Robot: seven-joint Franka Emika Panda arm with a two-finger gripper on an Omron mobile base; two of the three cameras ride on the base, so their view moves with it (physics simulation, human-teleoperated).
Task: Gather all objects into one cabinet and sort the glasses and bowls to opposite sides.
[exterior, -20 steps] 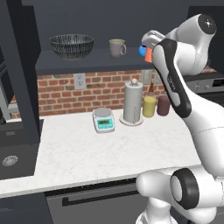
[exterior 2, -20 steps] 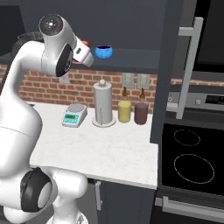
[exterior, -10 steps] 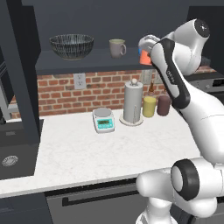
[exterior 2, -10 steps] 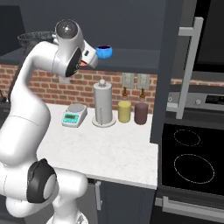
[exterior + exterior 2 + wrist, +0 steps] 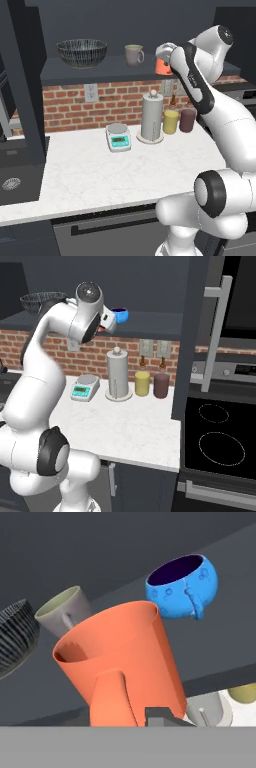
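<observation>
Orange plastic tumbler (image 5: 122,662), plain and handled, sits clenched in the pincer (image 5: 150,719) above the dark shelf board (image 5: 100,70), tilted. The beige handled mug (image 5: 133,54) stands just left, the glossy blue vessel (image 5: 182,587) beyond.

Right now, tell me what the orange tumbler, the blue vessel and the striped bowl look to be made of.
Orange tumbler: looks like matte plastic or unglazed ceramic; flat, even colour with no highlights. The gripper is shut on it.
Blue vessel: probably glazed ceramic; glossy sheen, dimpled ring marks, dark interior.
Striped bowl: likely ceramic with a dull finish; dark body with fine white radial lines. Being rendered, none is certain.
</observation>
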